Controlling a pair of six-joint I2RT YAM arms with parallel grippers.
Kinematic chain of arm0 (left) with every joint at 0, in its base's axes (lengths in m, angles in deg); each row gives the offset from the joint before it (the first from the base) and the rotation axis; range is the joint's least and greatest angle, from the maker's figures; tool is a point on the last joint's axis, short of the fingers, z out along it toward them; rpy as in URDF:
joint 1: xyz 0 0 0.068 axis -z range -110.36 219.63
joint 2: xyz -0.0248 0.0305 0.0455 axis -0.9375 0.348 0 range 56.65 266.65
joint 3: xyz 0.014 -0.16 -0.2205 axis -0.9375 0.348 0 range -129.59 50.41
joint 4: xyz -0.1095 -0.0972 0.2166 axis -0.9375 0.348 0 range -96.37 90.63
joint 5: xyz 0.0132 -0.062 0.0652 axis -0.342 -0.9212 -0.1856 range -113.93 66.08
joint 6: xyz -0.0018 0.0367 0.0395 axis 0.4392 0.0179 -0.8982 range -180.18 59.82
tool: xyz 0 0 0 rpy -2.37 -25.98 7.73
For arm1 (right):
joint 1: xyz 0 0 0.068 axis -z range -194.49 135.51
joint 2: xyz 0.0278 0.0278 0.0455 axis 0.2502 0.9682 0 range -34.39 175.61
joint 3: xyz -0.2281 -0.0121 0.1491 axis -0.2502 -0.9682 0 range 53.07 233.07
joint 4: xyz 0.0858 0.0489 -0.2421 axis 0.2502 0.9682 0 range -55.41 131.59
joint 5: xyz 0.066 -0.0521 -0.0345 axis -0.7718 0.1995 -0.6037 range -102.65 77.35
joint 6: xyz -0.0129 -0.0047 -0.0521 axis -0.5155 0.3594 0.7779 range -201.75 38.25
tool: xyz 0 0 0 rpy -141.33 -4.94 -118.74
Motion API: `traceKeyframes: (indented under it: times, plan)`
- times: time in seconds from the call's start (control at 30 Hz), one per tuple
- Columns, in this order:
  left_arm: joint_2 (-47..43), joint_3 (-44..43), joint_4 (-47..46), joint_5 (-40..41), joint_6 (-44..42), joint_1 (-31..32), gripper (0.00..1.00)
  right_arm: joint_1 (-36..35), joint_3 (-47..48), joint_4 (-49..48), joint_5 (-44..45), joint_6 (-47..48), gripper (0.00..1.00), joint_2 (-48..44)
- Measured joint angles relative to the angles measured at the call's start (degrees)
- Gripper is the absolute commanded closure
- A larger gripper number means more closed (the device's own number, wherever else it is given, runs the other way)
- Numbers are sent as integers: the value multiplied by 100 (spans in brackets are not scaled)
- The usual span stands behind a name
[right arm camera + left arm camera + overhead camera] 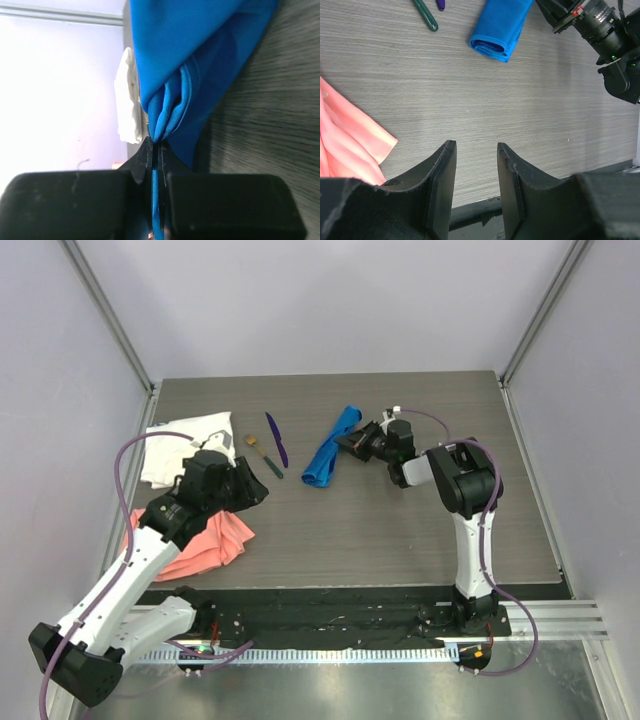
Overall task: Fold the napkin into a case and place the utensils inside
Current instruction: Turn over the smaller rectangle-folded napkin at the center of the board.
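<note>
The blue napkin [330, 448] lies folded into a narrow strip at the table's middle back; it also shows in the left wrist view [500, 27] and the right wrist view [195, 65]. My right gripper [349, 443] is shut on the napkin's right edge, pinching several cloth layers between its fingertips [156, 145]. The purple utensil [277, 440] and the green-handled utensil [262, 455] lie side by side left of the napkin, apart from it. My left gripper [258, 488] is open and empty, near the pink cloth, its jaws [475, 150] over bare table.
A white cloth [190, 445] lies at the back left. A salmon-pink cloth [205, 545] lies under my left arm, also in the left wrist view [345, 145]. Grey walls close the back and sides. The table's front edge has a black rail [340, 605].
</note>
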Motion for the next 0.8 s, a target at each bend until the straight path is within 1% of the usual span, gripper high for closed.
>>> traceKeyframes:
  times: [0.13, 0.27, 0.3, 0.37, 0.4, 0.47, 0.5, 0.53, 0.57, 0.6, 0.67, 0.7, 0.73, 0.8]
  plan:
    - [26, 0, -11, -2, -13, 0, 58, 131, -243, -483, -90, -116, 97, -2]
    - [57, 0, -46, -52, -11, -2, 58, 260, -704, -662, -173, -116, 93, -11]
    - [79, 0, -66, -76, -11, 0, 58, 299, -841, -704, -188, -116, 87, -13]
    - [133, 0, -125, -116, -2, 0, 58, 378, -1073, -761, -223, -118, 79, -13]
    - [160, 0, -151, -144, 4, -2, 58, 420, -1185, -791, -245, -111, 73, -20]
    - [243, 0, -245, -280, 11, -7, 57, 490, -1360, -850, -297, -116, 67, -94]
    - [295, 0, -315, -350, 9, -7, 57, 529, -1484, -861, -319, -92, 61, -184]
    - [361, 0, -378, -428, 11, -7, 55, 555, -1611, -815, -334, -52, 58, -306]
    - [431, 0, -457, -520, 11, -7, 55, 584, -1718, -682, -361, -9, 56, -452]
    - [498, 0, -529, -605, 9, -7, 55, 610, -1801, -527, -378, 81, 50, -623]
    - [708, 0, -752, -855, 20, -7, 57, 640, -1834, 122, -367, 448, 46, -1038]
    - [848, 0, -914, -1034, 48, -7, 58, 654, -1816, 588, -321, 739, 46, -1318]
    - [1021, 0, -1110, -1215, 105, -7, 63, 660, -1764, 1080, -254, 1080, 46, -1609]
    - [1458, -2, -1530, -1561, 229, -4, 66, 660, -1506, 2096, -48, 1786, 46, -2142]
